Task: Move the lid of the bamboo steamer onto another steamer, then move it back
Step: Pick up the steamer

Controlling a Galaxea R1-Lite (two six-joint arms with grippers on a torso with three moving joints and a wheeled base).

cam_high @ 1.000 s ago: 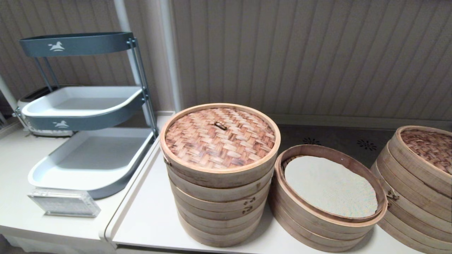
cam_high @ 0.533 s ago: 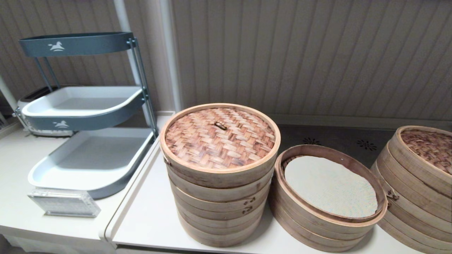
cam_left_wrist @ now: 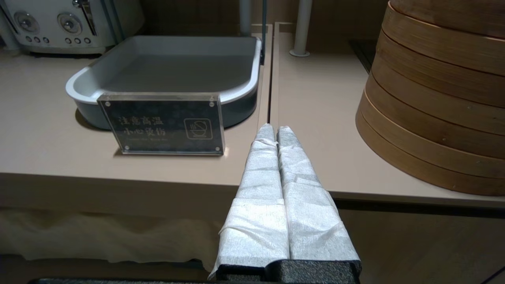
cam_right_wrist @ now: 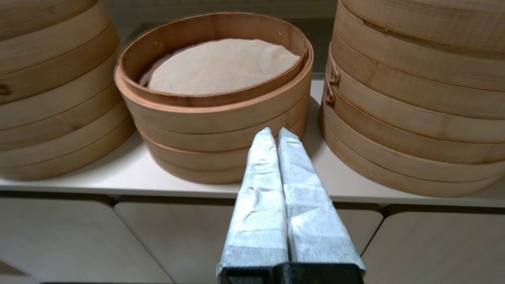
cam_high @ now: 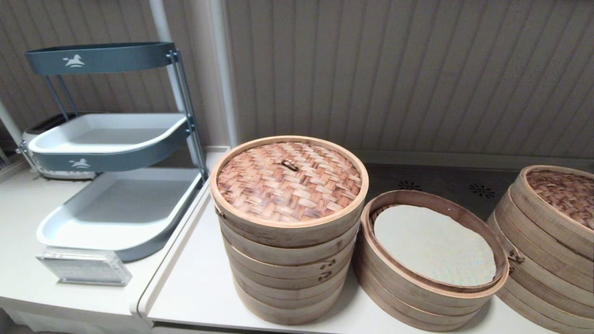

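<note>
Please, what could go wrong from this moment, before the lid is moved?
1. The reddish-brown woven bamboo lid offers only a small loop handle; the grip may slip.
2. The low open bamboo steamer stands close between the tall stack and the right-hand stack, so the lid may bump them.

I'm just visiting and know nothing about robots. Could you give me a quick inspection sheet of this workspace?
Surface: pale counter, dry.
Job's things: bamboo steamer lid on the tall steamer stack; open low steamer beside it holds a mesh liner.
Clutter: another lidded stack, tiered tray rack, acrylic sign, toaster.
Grippers: left gripper and right gripper in front of the counter, jaws shut, empty.
Cables: nothing seen.
Surroundings: ribbed wall.
</note>
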